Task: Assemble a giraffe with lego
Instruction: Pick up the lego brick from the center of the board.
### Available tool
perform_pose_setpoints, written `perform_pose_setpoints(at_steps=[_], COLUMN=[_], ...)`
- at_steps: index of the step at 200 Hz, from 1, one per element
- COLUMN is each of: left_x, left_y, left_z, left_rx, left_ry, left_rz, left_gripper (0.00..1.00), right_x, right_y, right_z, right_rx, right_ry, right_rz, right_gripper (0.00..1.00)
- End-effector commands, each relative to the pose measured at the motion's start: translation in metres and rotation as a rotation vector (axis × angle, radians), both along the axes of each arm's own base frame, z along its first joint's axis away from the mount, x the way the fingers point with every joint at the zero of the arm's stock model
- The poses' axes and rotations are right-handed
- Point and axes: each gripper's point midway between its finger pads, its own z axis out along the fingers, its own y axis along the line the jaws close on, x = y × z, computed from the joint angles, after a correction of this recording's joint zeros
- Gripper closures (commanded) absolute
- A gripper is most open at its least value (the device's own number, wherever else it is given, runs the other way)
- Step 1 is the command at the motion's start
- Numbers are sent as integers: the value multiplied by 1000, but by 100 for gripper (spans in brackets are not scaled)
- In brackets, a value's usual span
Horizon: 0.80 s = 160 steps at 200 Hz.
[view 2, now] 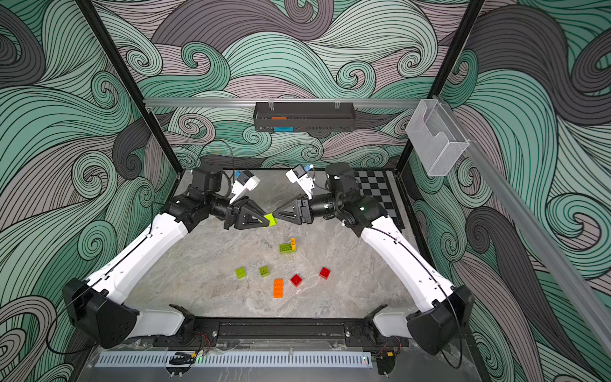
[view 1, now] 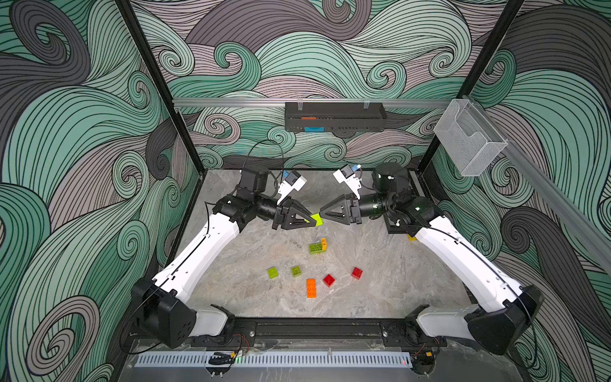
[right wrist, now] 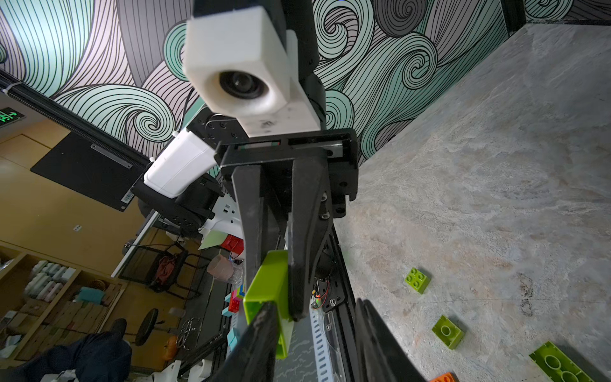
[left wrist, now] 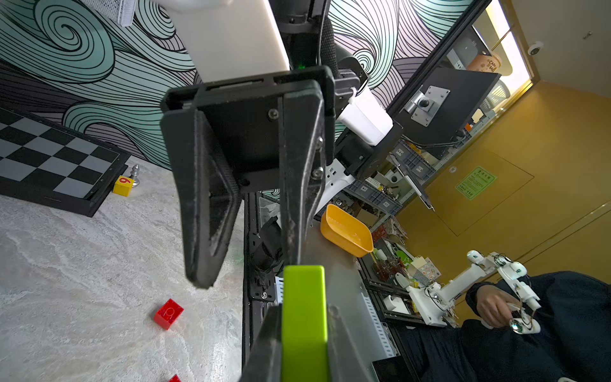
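Lego (view 2: 278, 288) lies loose; chessboard (left wrist: 49, 158), yellow cube (left wrist: 123, 186) & pawn (left wrist: 135, 174) behind R arm (view 2: 396, 251).

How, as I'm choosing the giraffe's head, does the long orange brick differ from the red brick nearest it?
The long orange studded plastic brick is oblong; the small red plastic brick is about square. The orange brick lies straight front-to-back; the red brick sits cornerwise. Both lie loose and apart.

Lime brick (view 1: 317, 219), orange brick (view 1: 311, 288); walls (view 1: 66, 132) w/ teal swirls (table (view 1: 396, 281) marbled grey).
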Motion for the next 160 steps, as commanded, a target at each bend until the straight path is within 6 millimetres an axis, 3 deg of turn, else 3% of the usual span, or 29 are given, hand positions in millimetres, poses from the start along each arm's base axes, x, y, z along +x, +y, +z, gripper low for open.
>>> perform_pose_setpoints(at_steps=[1,69,160], left_x=[-4,-2,1], left_y=[-1,-2,-3], left_z=[14,12,11], left_rx=[-27,-25,-21], left_ry=[-79,-76,-67], left_rz=[-3,-1,8], left_gripper=[100,100,100], right_x=[-17,-26,-33], right_y=[6,1,2], right_z=[15,25,19], right_rx=[38,91,101], right_ry=[9,19,40], right_rz=[86,116,157], right_gripper=[58,58,59])
